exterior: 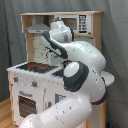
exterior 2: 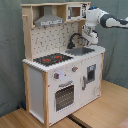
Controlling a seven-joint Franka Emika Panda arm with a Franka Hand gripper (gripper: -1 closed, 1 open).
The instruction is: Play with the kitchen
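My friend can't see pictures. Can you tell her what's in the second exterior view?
A white robot arm reaches in from the second exterior view's right, its gripper above the sink of a toy kitchen, beside the black faucet. The stovetop has red rings, with an oven door below it.
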